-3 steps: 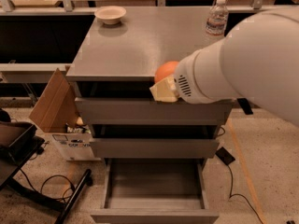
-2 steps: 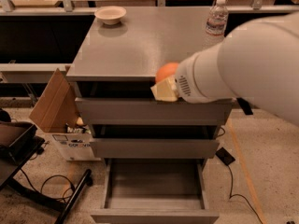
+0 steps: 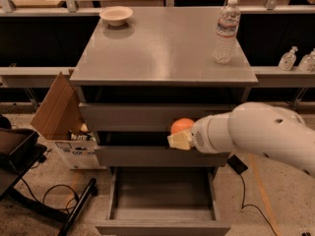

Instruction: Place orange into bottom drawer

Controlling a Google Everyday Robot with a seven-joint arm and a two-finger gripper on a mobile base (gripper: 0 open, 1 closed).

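Presently end effector (image 3: 180, 133) closed around orange (image 3: 181, 125), beside middle drawer (image 3: 142, 156), above open bottom drawer (image 3: 162, 227).

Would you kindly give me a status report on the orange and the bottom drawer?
Claw in front of middle drawer, shut on orange. Bottom drawer open below, nothing inside. Nothing seen blocking the way down.
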